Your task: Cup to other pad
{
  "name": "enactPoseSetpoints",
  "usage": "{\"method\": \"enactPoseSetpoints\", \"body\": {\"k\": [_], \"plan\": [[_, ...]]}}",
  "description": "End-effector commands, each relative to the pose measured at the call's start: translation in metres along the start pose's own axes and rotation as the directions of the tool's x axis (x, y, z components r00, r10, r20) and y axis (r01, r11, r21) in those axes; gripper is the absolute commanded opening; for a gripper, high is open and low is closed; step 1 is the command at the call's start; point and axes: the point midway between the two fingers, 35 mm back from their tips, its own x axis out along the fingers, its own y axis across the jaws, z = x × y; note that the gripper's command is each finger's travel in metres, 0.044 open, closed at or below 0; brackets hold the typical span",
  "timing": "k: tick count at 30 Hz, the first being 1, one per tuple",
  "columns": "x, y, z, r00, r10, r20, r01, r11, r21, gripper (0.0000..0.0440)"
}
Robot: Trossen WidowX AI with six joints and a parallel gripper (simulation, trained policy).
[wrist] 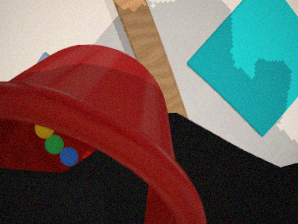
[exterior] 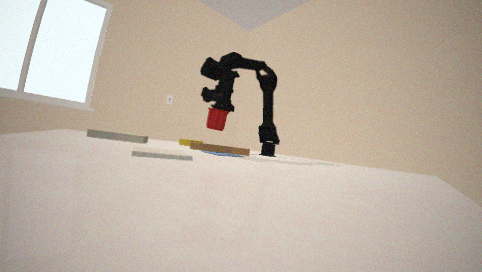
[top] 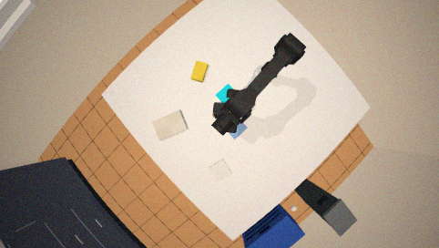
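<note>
Transfer of the red ribbed cup [exterior: 217, 120] [wrist: 120, 75], carried aloft above the level of the wooden bar [exterior: 220, 149] [wrist: 155, 60]. The gripper [top: 225, 118] [exterior: 221, 107] [wrist: 157, 124] is closed on the cup's wall, with one finger inside the rim. Yellow [wrist: 44, 131], green [wrist: 54, 144] and blue [wrist: 69, 156] marbles are visible within. The blue pad [top: 238, 131] [exterior: 225, 154] [wrist: 44, 57] lies on one side of the bar; the cyan pad [top: 224, 93] [wrist: 270, 45], the probable destination, lies on the other. The step in hand is judged to be the carry across the bar. It is best done slowly and level, the cup's base kept well above the bar, since a knock or abrupt wrist turn could spill the marbles. Descent should begin only once the base is centred beyond the bar, with release after full, flat contact.
</note>
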Motion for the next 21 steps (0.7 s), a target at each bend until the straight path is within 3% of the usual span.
{"method": "enactPoseSetpoints", "body": {"k": [1, 21], "plan": [[-0.003, -0.005, 0.005, 1.000, 0.016, 0.008, -0.016, 1.000, 0.016, 0.0000], [0.009, -0.048, 0.031, 0.998, 0.042, 0.049, -0.048, 0.990, 0.132, 0.0000]]}}
